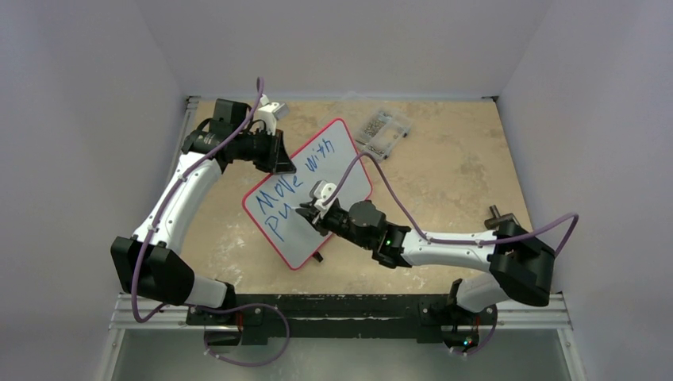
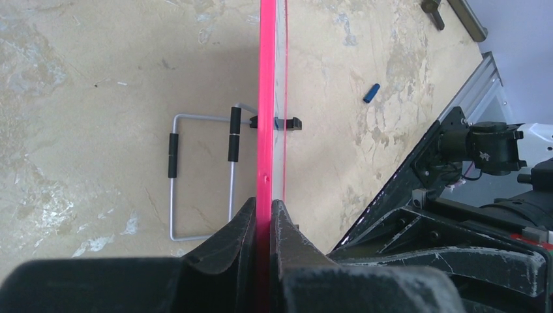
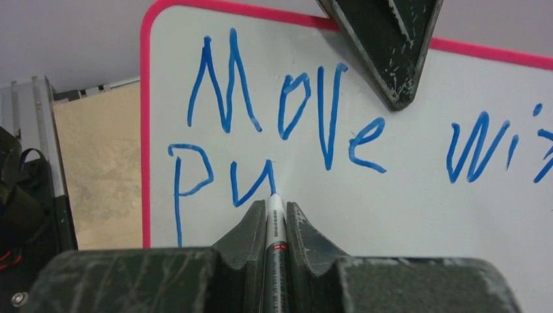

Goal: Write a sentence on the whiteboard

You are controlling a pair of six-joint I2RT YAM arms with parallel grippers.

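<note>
- And the right gripper (image 3: 270,207) was pinched narrow on a marker (image 3: 276,229). The barrel sat between both fingers, and its lower part was hidden between them.
- The marker's tip was touching the whiteboard (image 3: 404,195), right at the foot of the last blue stroke.
- The sentence (image 3: 287,111) read "Move" up top and "Pu" on the line below. The next word was cut off at the 3 o'clock edge of the right wrist view, showing only "wi" and a fragment.
- From the top camera that word looked like "with", though the letters were small and slanted.
- The left gripper (image 2: 264,212) was clamped tight on the board's red rim, a finger on each face.
- The left wrist view caught the board edge-on, so its writing face was hidden there.
- In the top view the board sat tilted near the middle of the table (image 1: 468,159), between the two arms. I couldn't tell whether its black foot touched down.
- A wire stand (image 2: 202,176) lay at 9 o'clock of the rim, partly behind it.
- A blue cap (image 2: 371,92) lay on the table at 2 o'clock, apart from the board.
- A clear box (image 1: 383,132) sat at 1 o'clock of the board, its contents too small to make out.
</note>
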